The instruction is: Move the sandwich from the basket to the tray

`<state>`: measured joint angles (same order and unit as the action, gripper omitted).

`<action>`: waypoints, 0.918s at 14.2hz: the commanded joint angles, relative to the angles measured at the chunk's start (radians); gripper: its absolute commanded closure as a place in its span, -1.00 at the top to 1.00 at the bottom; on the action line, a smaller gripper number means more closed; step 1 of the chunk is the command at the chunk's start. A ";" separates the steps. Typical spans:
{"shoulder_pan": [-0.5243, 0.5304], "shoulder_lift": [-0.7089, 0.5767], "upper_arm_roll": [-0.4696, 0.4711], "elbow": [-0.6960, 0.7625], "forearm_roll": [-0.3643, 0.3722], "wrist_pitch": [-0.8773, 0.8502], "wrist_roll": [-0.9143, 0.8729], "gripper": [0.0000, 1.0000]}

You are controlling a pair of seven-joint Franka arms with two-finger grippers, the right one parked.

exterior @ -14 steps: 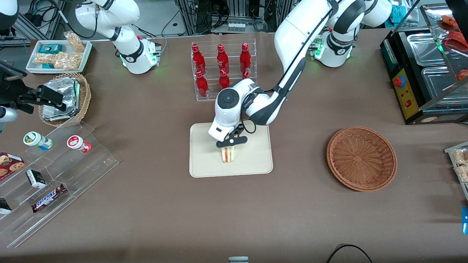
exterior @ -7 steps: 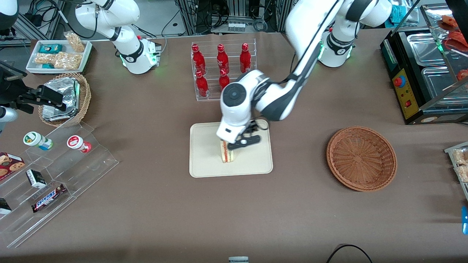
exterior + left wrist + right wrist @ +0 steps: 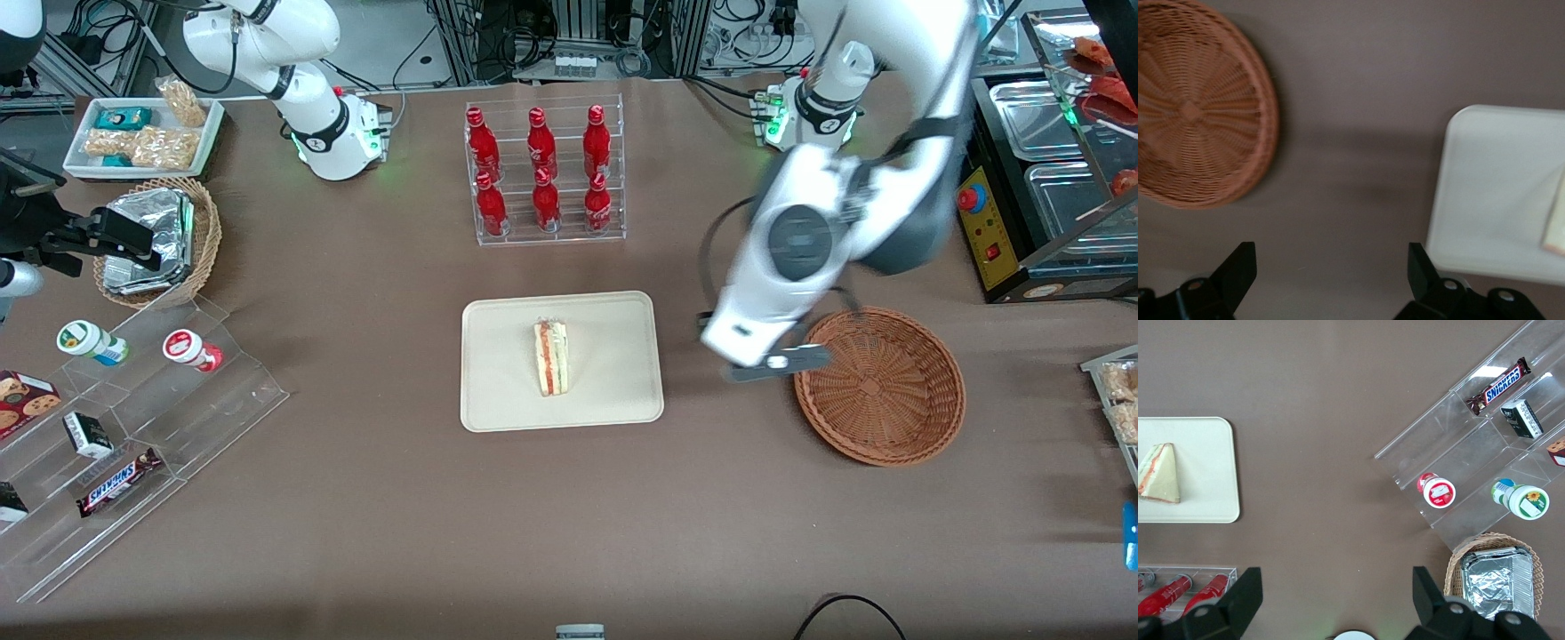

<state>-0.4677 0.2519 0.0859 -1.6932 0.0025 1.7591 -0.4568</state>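
Observation:
The sandwich [image 3: 552, 357] [image 3: 1159, 475], a pale wedge with orange-red and green layers, lies alone on the cream tray [image 3: 498, 391] [image 3: 1208, 460] [image 3: 1491, 193]; an edge of the sandwich [image 3: 1556, 223] shows in the left wrist view. The reddish-brown wicker basket [image 3: 878, 385] [image 3: 1198, 107] sits empty toward the working arm's end of the table. My left gripper [image 3: 775, 363] [image 3: 1331, 267] hangs open and empty above bare table between tray and basket, close to the basket's rim.
A clear rack of red bottles [image 3: 542, 173] stands farther from the front camera than the tray. Toward the parked arm's end are a tan basket of foil packets [image 3: 160, 240], a white tub of snacks [image 3: 147, 133] and a clear stepped display [image 3: 133, 427]. A black food warmer [image 3: 1031, 178] stands near the basket.
The gripper let go of the sandwich on the tray, lifted, and swung toward the wicker basket. The sandwich stays on the tray.

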 commanded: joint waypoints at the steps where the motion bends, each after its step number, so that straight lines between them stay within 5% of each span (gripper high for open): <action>1: 0.121 -0.153 -0.011 -0.085 -0.013 -0.108 0.258 1.00; 6: 0.292 -0.287 -0.027 -0.082 0.007 -0.151 0.432 1.00; 9: 0.493 -0.307 -0.188 -0.031 0.007 -0.167 0.461 1.00; 13: 0.555 -0.301 -0.227 0.033 0.005 -0.162 0.461 1.00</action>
<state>0.0513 -0.0512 -0.1106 -1.6981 0.0048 1.6105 -0.0064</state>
